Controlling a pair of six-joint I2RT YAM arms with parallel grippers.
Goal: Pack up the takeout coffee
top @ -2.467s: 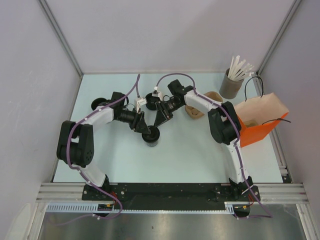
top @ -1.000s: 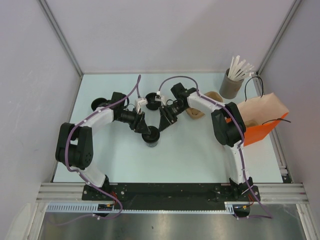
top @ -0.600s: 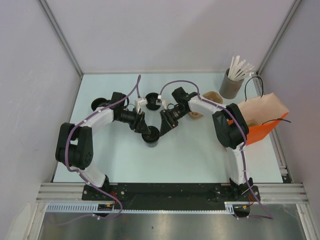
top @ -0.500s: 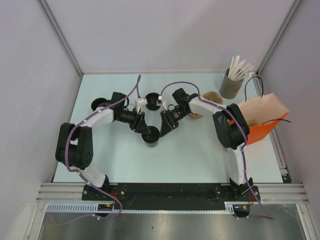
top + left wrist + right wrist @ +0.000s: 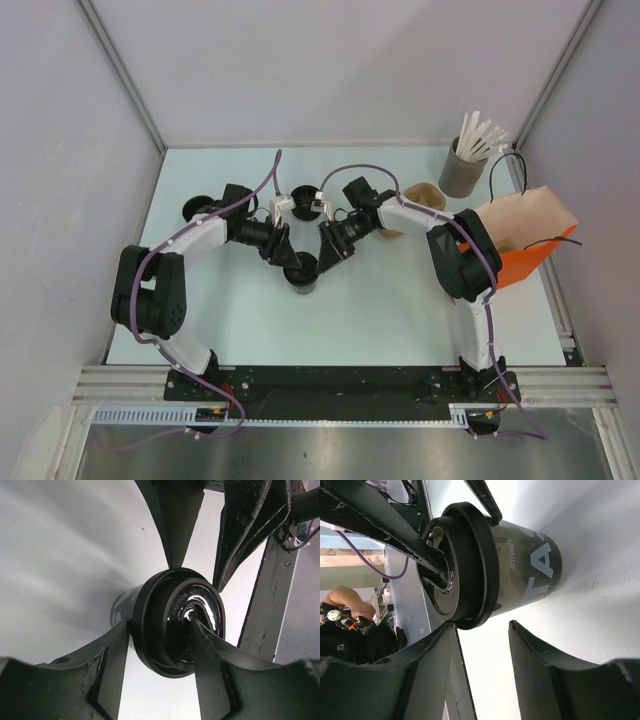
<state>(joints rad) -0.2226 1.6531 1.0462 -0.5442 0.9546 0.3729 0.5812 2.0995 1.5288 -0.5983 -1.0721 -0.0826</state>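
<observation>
On the left gripper [image 5: 161, 625] I see the jaws pinching the lid [image 5: 160, 595] of the cup [image 5: 530, 570]; the right gripper [image 5: 481, 624] has its jaws closing on it from the other side.

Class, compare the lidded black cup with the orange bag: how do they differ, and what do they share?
The takeout coffee cup is black; the orange bag is orange outside, tan inside. The cup is far smaller than the bag. The cup is lidded; the bag gapes open. Both stand on the table.
</observation>
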